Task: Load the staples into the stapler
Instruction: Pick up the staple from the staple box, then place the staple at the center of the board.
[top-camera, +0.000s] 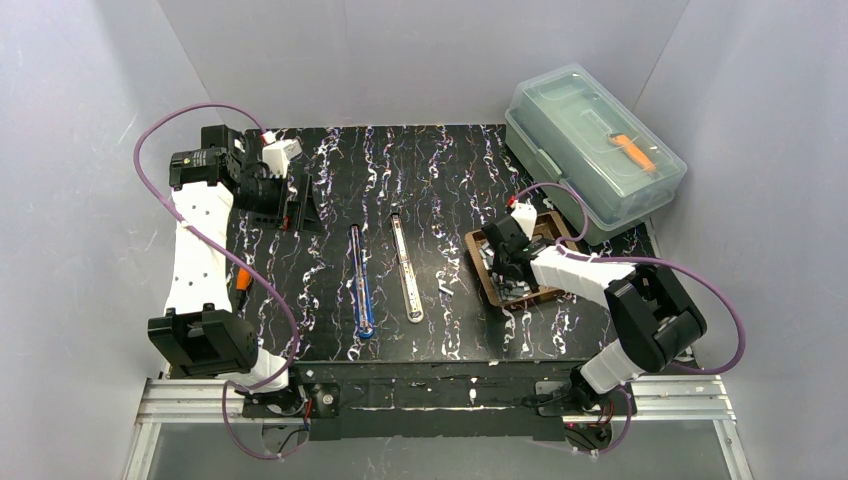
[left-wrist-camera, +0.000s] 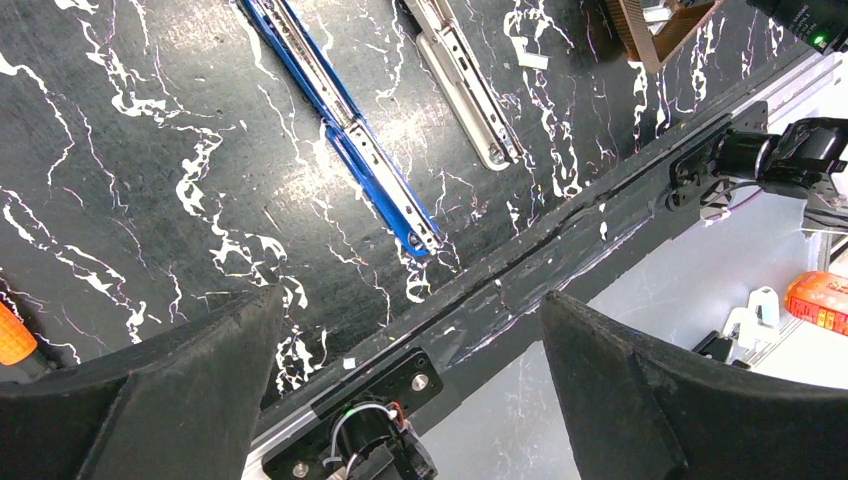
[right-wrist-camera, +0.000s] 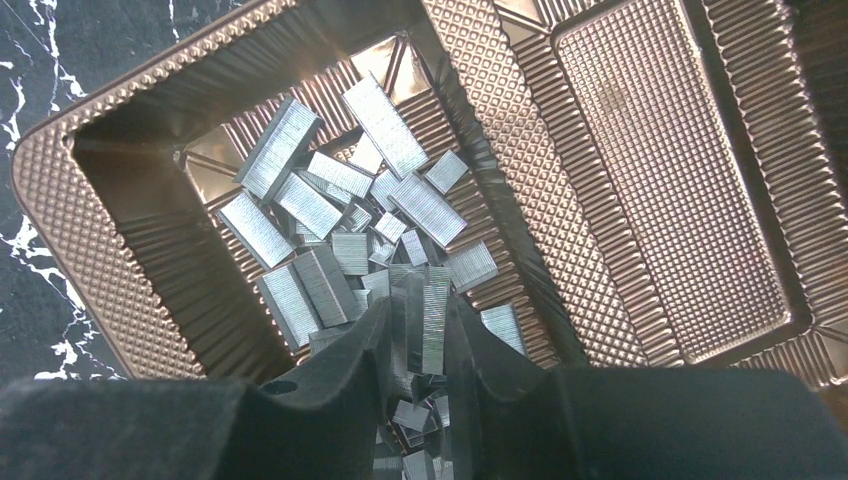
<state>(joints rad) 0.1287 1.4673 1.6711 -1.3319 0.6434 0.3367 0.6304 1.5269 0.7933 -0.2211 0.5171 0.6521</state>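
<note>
The staples (right-wrist-camera: 340, 220) are a pile of silvery strips in the left compartment of a brown ridged tray (right-wrist-camera: 60, 190). My right gripper (right-wrist-camera: 418, 310) reaches down into this pile, shut on one staple strip (right-wrist-camera: 432, 320) that stands on edge between the fingers. In the top view the right gripper (top-camera: 505, 262) is over the tray (top-camera: 488, 285). Two long opened staplers lie mid-table, a blue one (top-camera: 360, 280) and a white one (top-camera: 405, 268); both show in the left wrist view, blue (left-wrist-camera: 345, 125) and white (left-wrist-camera: 465, 85). My left gripper (top-camera: 298, 203) is open and empty, held high at the back left.
A clear lidded box (top-camera: 595, 150) with an orange tool inside stands at the back right. An orange-handled object (top-camera: 243, 280) lies beside the left arm. The tray's other compartment (right-wrist-camera: 660, 180) holds nothing. The table's near edge (left-wrist-camera: 560, 235) runs slantwise across the left gripper's view.
</note>
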